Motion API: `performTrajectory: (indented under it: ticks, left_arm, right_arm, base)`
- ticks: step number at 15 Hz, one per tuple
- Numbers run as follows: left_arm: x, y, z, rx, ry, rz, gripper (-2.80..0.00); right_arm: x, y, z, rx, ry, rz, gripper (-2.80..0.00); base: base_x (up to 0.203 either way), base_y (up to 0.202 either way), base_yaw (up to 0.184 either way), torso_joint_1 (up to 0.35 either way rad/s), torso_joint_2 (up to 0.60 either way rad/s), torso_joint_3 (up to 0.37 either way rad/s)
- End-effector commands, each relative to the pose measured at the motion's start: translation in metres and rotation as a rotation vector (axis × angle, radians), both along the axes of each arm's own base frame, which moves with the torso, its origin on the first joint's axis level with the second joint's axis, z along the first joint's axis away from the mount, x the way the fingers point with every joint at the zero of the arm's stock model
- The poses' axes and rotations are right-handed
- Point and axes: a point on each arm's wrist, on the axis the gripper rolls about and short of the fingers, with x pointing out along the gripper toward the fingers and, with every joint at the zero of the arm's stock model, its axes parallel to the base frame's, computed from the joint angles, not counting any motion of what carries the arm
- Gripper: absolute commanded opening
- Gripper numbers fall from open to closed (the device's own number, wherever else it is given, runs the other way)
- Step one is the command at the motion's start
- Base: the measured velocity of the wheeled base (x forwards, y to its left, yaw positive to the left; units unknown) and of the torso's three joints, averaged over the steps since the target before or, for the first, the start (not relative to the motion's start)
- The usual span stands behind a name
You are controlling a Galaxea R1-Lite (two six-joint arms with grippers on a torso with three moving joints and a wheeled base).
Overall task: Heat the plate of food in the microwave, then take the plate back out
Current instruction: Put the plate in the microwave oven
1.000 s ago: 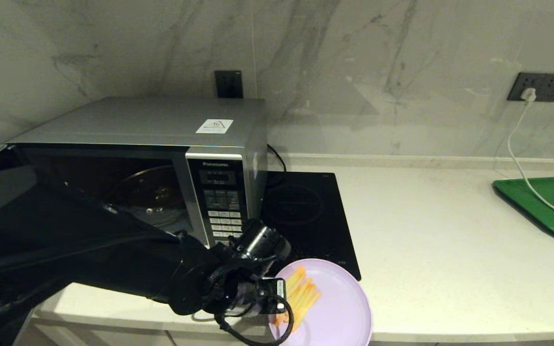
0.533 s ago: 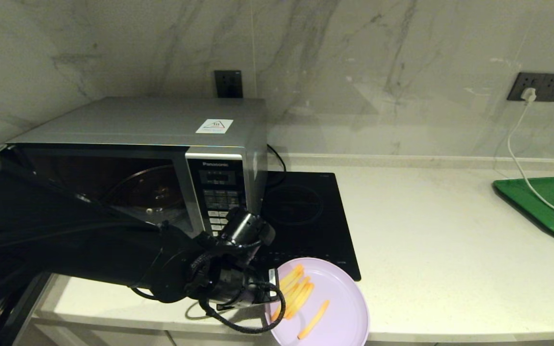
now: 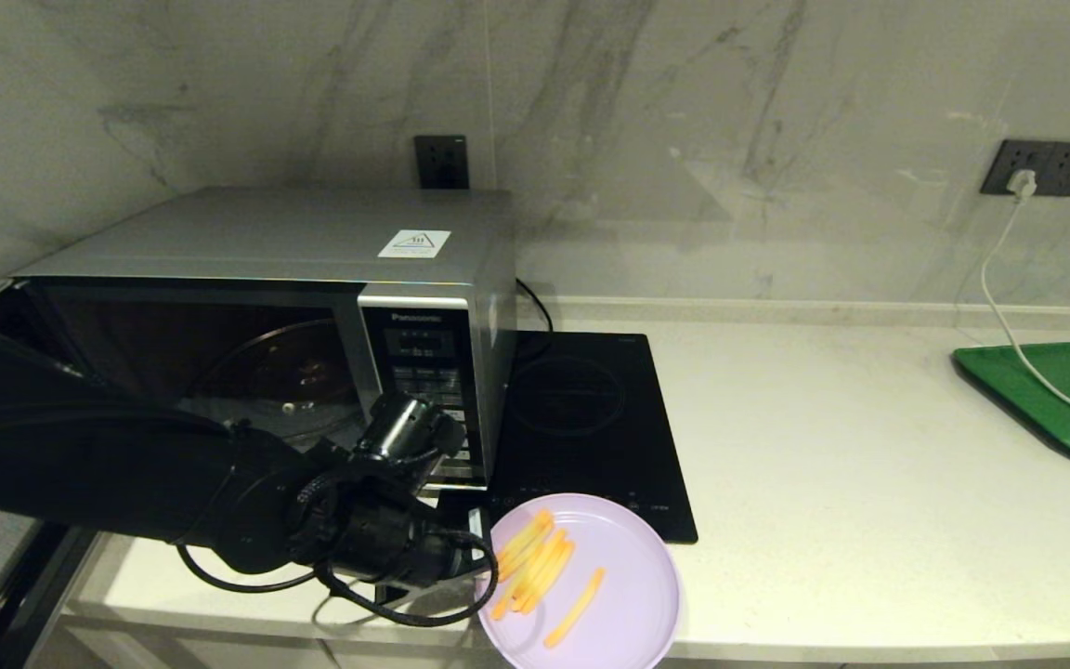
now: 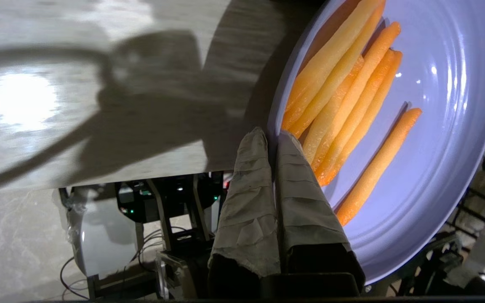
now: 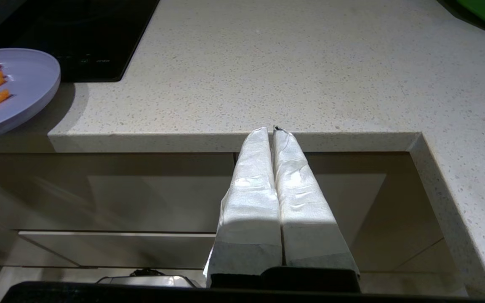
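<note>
Lilac plastic plate of food [image 3: 619,595] is pinched at its rim by the left gripper [image 4: 272,136], jaws clamped tight on the near edge w/ one cloth-covered finger [image 4: 251,198] under the rim and the other on top, right against the ends of the fries [image 4: 343,97]. Plate hangs out over the counter [image 3: 869,520] edge, beyond the fingertips, apparently lifted and carried by that one-sided grip alone.

Step in hand, as I read it: carry plate into the microwave [image 3: 293,307], whose door is swung open w/ the glass turntable [image 3: 284,372] visible inside. Cavity sits behind & to the gripper's left, higher than the plate.

To do it well:
- keep plate level; fries are loose, one lies apart from the bunch, so any tilt away from the fingers prob sends them sliding off.
- hold the squeeze firm; weight is all on the far side of the pinch.
- lift enough to clear the cavity sill before moving in, approach straight thru the opening.
- watch the control panel [image 3: 428,390], v. near the wrist.
- set plate centred on turntable, then release.

Induction hob [image 3: 591,418] lies just past the plate's far rim. Right gripper [image 5: 273,130] idles above counter height, fingers pressed together on nothing.
</note>
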Motion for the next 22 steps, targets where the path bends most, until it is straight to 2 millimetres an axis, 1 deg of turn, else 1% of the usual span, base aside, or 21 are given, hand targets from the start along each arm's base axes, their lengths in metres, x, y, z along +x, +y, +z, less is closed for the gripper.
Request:
performTrajectory:
  ticks: [1, 5, 8, 11, 15, 19, 22]
  left_arm:
    - [-0.006, 0.016, 0.003, -0.005, -0.001, 0.033, -2.80]
    - [-0.006, 0.038, 0.008, -0.018, -0.034, 0.089, -2.80]
    - [-0.009, 0.064, 0.012, -0.016, -0.049, 0.118, -2.80]
    - [-0.024, 0.096, 0.020, -0.057, -0.051, 0.130, -2.80]
    - [-0.055, 0.139, 0.018, -0.050, -0.060, 0.182, -2.80]
    - [-0.084, 0.184, 0.017, -0.058, -0.099, 0.272, -2.80]
    - [-0.099, 0.219, 0.018, -0.053, -0.120, 0.387, -2.80]
  right_arm:
    - [0.000, 0.000, 0.000, 0.000, 0.002, -0.001, -2.80]
    - [0.000, 0.000, 0.000, 0.000, 0.001, -0.001, -2.80]
    - [0.000, 0.000, 0.000, 0.000, 0.001, 0.000, -2.80]
    - [0.000, 0.000, 0.000, 0.000, 0.001, -0.001, -2.80]
    - [0.000, 0.000, 0.000, 0.000, 0.001, -0.001, -2.80]
    - [0.000, 0.000, 0.000, 0.000, 0.002, 0.000, -2.80]
    - [0.000, 0.000, 0.000, 0.000, 0.002, 0.001, -2.80]
  base:
    - [0.000, 0.000, 0.000, 0.000, 0.00, 0.000]
    - [0.000, 0.000, 0.000, 0.000, 0.00, 0.000]
    - [0.000, 0.000, 0.000, 0.000, 0.00, 0.000]
    - [0.000, 0.000, 0.000, 0.000, 0.00, 0.000]
    - [0.000, 0.000, 0.000, 0.000, 0.00, 0.000]
    - [0.000, 0.000, 0.000, 0.000, 0.00, 0.000]
    - [0.000, 0.000, 0.000, 0.000, 0.00, 0.000]
